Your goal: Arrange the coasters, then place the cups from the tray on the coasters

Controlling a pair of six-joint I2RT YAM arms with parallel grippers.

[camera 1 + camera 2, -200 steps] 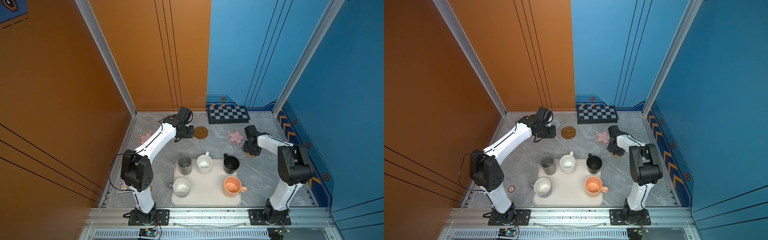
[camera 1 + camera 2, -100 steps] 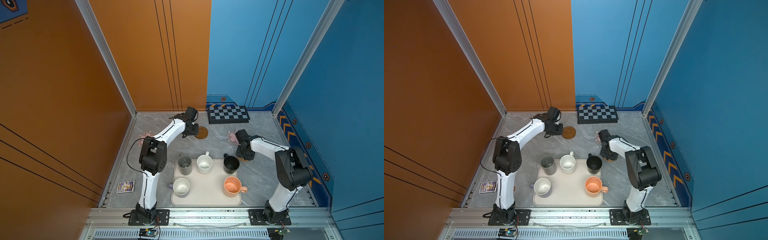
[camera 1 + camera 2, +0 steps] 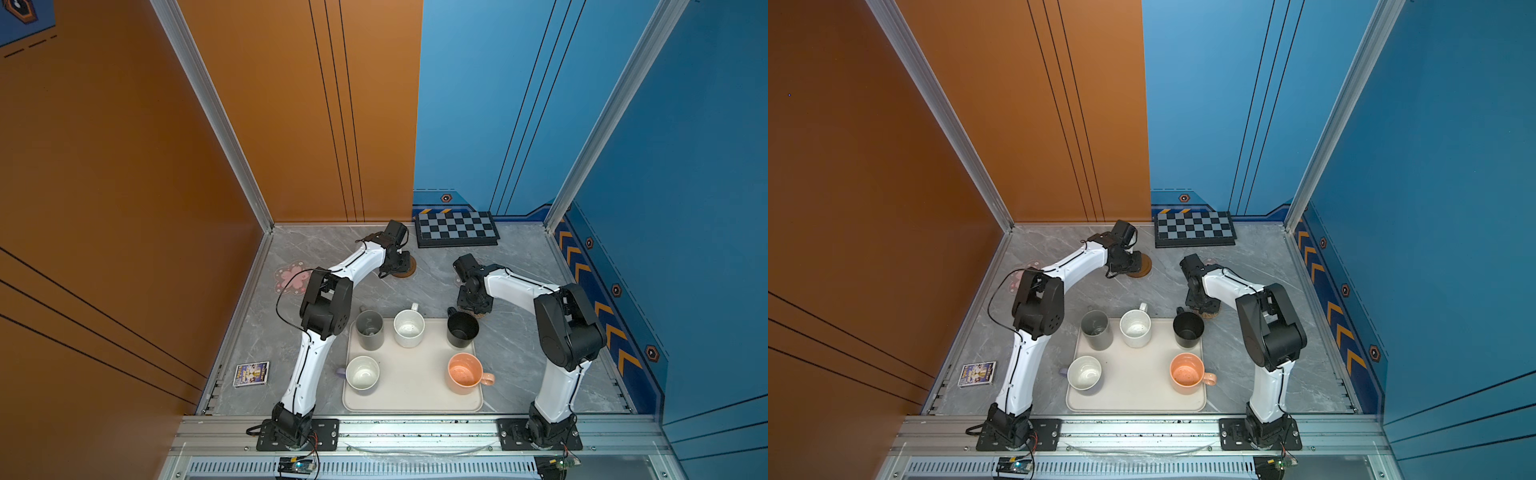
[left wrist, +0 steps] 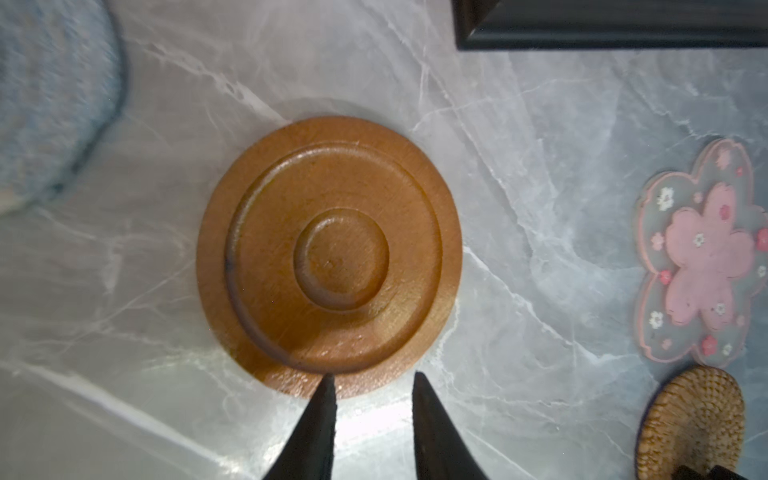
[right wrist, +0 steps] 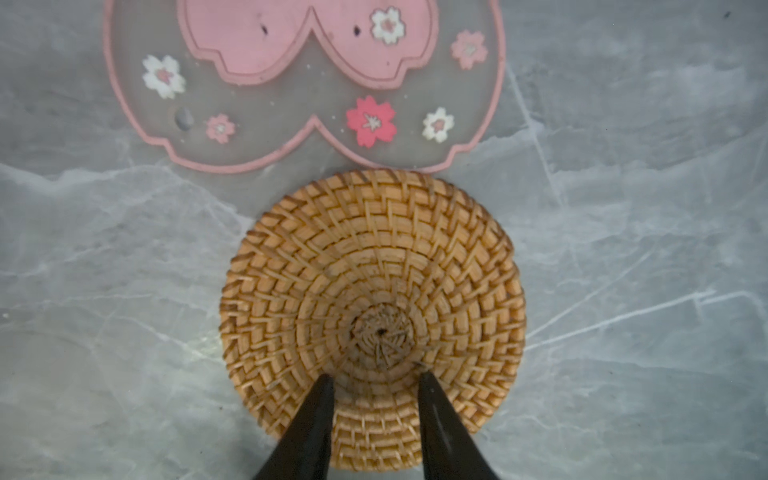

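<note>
**Top views.** The left pincer (image 3: 394, 266) hangs low over the arm-side edge of the brown ringed disc coaster (image 3: 410, 268). The right pincer (image 3: 473, 302) is low over the tan woven rattan round coaster (image 3: 481, 314). That coaster lies just beside the black mug (image 3: 462, 330). Behind both pincers, toward the arm bases, the large cream-white rounded-rectangle tray (image 3: 411, 395) carries all five mugs. The others are grey (image 3: 370, 330), speckled white (image 3: 409, 328), peach-orange (image 3: 464, 374) and lavender w/ white inside (image 3: 362, 373). A clear pink-flower coaster (image 3: 291, 277) lies well off to the left pincer's outer side.

**Left wrist.** The left pincer (image 4: 374, 380) has its tips apart by a narrow gap, w/ nothing btwn them. One fingertip (image 4: 322, 399) overlaps the disc's rim and the other sits just off it. The disc (image 4: 328, 257) lies flat, straight ahead of the tips. A grey-blue knitted round coaster (image 4: 50, 95), blurred, lies apart on one side.

**Right wrist.** The right pincer (image 5: 376, 376) has its tips apart and clamps nothing. Both tips are over the rattan coaster (image 5: 374, 299), near its centre. A second clear pink-flower coaster (image 5: 299, 83) lies just ahead; can't tell if the rims touch.
</note>
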